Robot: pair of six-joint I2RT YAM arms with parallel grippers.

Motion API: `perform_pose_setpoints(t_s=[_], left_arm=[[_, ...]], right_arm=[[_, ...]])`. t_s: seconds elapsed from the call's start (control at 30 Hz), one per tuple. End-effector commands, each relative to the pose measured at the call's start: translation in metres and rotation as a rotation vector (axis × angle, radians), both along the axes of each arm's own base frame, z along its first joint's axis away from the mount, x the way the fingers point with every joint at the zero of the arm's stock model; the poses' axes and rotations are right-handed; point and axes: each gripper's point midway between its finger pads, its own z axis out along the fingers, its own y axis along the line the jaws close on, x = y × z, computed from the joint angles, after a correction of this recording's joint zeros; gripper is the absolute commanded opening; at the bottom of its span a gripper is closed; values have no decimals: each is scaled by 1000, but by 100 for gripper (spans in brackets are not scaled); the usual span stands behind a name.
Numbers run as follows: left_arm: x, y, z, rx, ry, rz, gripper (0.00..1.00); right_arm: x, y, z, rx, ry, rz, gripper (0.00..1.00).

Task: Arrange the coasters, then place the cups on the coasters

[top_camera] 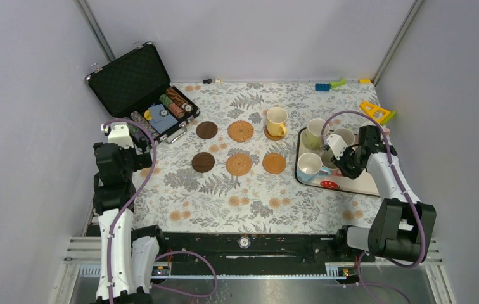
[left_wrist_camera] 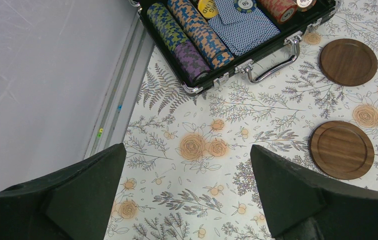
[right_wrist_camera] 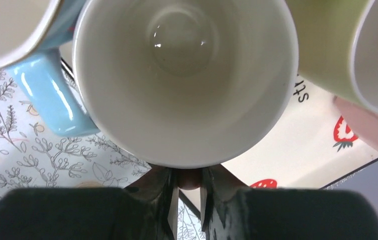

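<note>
White-lined cup point(right_wrist_camera: 187, 100) sits at the strawberry tray point(right_wrist_camera: 302, 145) by the 3 o'clock edge, crowded by other cups point(top_camera: 316, 132). The right gripper point(right_wrist_camera: 189, 182) pinches its handle. The left gripper point(left_wrist_camera: 187, 150) gapes over bare cloth point(left_wrist_camera: 202, 110) at 9 o'clock. Coasters point(top_camera: 239, 131) lie centre. A chip point(left_wrist_camera: 245, 5) reads "50".

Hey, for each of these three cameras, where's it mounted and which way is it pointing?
Top external: above and behind the robot, looking down at the table; both arms show.
Left wrist: on the left arm, facing down at the chip case and two brown coasters; left gripper open.
Right wrist: on the right arm, staring into a cup, strawberry tray behind it; right gripper shut on the cup.
Shared: top and left wrist both show the brown coasters.
</note>
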Motion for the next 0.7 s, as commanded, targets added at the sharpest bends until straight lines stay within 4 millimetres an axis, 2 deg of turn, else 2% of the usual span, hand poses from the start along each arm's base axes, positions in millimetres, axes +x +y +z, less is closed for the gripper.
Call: perform_pose_setpoints(t_s=[0.0, 0.17, 0.4, 0.57, 0.67], left_arm=[[5, -1, 14, 14, -59, -19, 99], [4, -1, 14, 14, -60, -20, 99], [3, -2, 16, 16, -66, -21, 99], [3, -2, 17, 14, -70, -21, 99], [2, -2, 18, 15, -73, -20, 99]], right_arm=[[-21, -1, 9, -13, 15, 30, 0], [-29, -11, 29, -48, -1, 20, 0], [-31, -29, 74, -80, -66, -70, 0], [-19, -33, 114, -79, -181, -166, 0], [-16, -25, 145, -26, -243, -200, 0]])
